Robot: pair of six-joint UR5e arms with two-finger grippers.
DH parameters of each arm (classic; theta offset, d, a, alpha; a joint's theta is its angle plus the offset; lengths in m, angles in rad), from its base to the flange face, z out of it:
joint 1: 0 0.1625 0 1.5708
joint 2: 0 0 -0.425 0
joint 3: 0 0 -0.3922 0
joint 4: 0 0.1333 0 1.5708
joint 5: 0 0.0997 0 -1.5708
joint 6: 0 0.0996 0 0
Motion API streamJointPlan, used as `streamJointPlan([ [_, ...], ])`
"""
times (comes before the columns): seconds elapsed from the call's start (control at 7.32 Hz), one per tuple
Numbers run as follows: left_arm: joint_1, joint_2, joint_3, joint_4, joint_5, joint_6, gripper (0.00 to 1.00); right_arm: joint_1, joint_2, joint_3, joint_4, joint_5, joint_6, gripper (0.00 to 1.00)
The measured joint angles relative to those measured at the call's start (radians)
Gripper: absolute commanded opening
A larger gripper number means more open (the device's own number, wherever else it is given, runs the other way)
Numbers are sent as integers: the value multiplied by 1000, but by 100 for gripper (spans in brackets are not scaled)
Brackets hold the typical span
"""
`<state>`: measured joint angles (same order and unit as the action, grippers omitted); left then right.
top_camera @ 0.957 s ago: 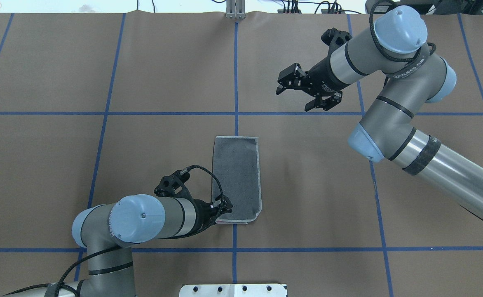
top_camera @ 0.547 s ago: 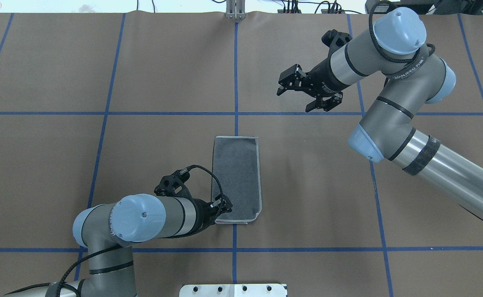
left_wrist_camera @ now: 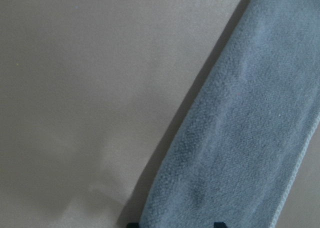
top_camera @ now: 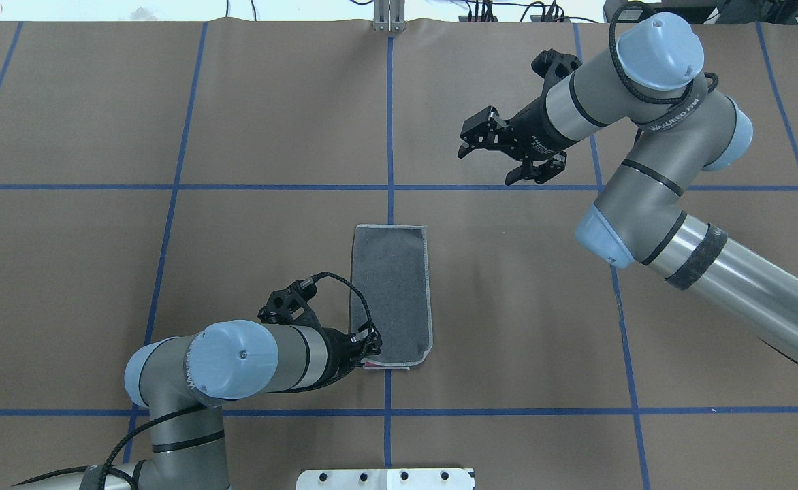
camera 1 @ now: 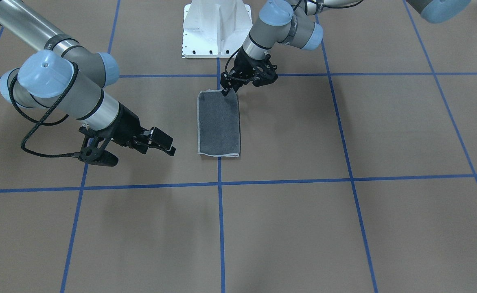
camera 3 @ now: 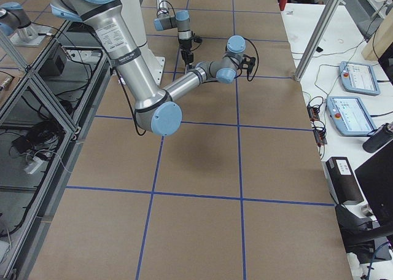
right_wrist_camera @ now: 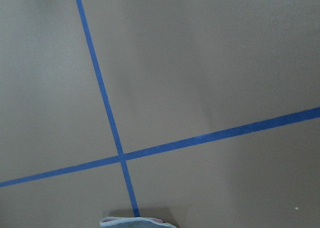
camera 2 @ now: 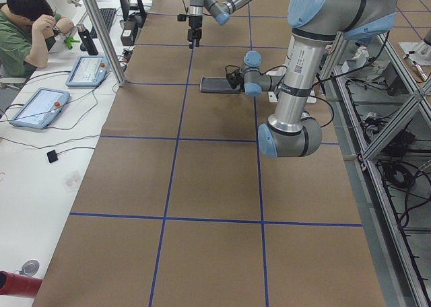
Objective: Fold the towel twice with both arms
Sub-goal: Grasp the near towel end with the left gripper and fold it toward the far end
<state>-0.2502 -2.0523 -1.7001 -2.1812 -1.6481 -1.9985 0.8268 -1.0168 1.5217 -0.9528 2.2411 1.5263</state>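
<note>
Lengthwise front-to-back, folded towel (top_camera: pixel 392 296), grey face up, left tool (top_camera: pixel 371 353) at near corner

1. Towel (top_camera: pixel 391 296): far edge, right edge and far-left side border open surface (top_camera: pixel 269 136).
2. Near-left corner blocked by left gripper (top_camera: pixel 370 350).
3. Right gripper (top_camera: pixel 498 153) sits well beyond the far-right corner.

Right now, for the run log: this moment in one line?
dark grey terry towel: folded once | left gripper: open at its corner | right gripper: open, away
</note>
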Motion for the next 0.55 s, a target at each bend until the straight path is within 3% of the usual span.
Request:
streamJointPlan([
  [0.55, -58, -40, -11, 13, -55, -7, 0, 0, 1, 0, 0, 0, 0, 100],
])
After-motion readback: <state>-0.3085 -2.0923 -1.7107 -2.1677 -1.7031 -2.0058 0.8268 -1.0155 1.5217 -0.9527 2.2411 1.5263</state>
